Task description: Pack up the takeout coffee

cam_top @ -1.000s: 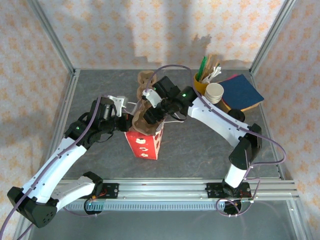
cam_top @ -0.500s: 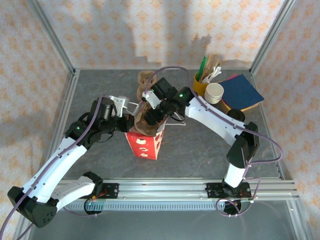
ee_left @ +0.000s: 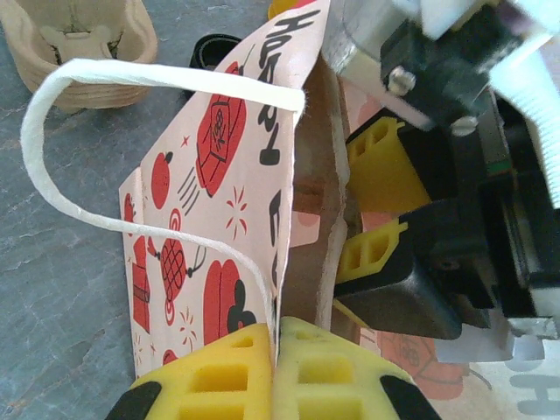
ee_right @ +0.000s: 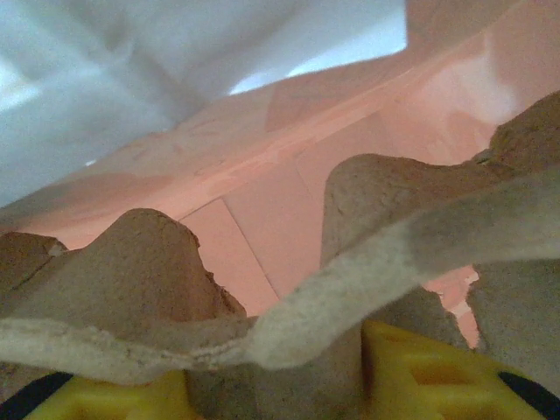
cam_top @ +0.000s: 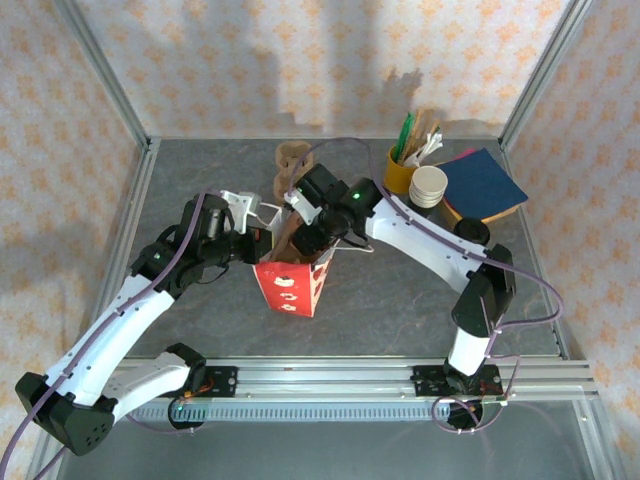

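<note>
Pinching the top edge of the red-and-white paper bag (ee_left: 219, 201) with left hand (ee_left: 276, 350), yellow pads pressed flat together on the paper. Holding that wall up, bag mouth open, white cord handle (ee_left: 52, 131) looping off to one side.

Gripping a brown pulp cup carrier (ee_right: 157, 262) with right hand (ee_right: 271, 385), jaws partway apart, carrier wall between the pads. Reaching into the bag mouth from the far side in the top view, right hand (cam_top: 302, 240) just across from left hand (cam_top: 257, 245).

In the bag: carrier partly in, upper part above the rim, pink inner wall behind it in the right wrist view.

Takeout coffee (cam_top: 470, 231) out on the counter (cam_top: 380, 290), well apart from the bag, tucked just beside the right forearm. Upright, long axis vertical, black lid up; sides mostly hidden by the arm.

Further back: stack of white cups (cam_top: 430, 185) just beside a yellow cup (cam_top: 400, 172) stuffed with sticks and straws, blue book (cam_top: 485, 183) next to them. Second pulp carrier (cam_top: 290, 158) on the counter behind the bag.
</note>
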